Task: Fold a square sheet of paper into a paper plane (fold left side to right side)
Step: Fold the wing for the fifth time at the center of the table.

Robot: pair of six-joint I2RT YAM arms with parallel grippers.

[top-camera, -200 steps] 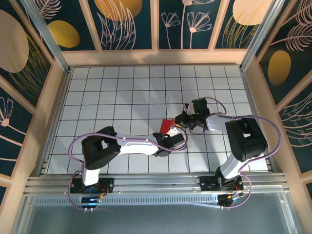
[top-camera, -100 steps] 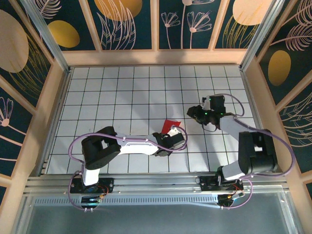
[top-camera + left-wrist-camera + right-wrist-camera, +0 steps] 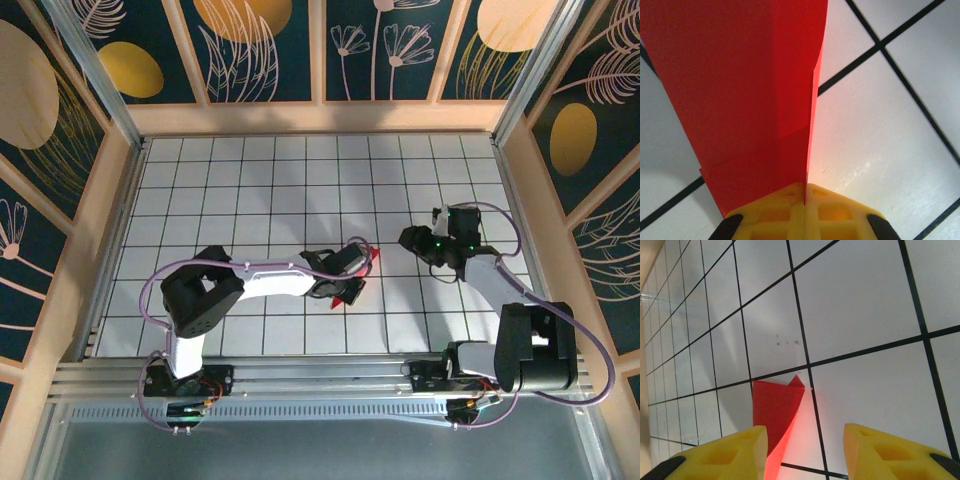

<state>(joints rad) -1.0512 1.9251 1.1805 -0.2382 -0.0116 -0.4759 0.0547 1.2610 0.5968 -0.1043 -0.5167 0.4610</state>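
Red paper (image 3: 344,297) showed from above in the left hand (image 3: 356,276), over the counter (image 3: 250,190), the right hand (image 3: 410,240) well apart. Left wrist view: fingers (image 3: 775,215) clamped shut on its folded edge. Right wrist view: that hand gaped, empty. Light and floppy, I judged; best pinched at layered folds.

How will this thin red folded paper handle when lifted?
Probably floppy: the thin red folded paper, pinched at one edge by the left gripper, may droop at its free end. Likely very light; its overlapping layers may spring apart.
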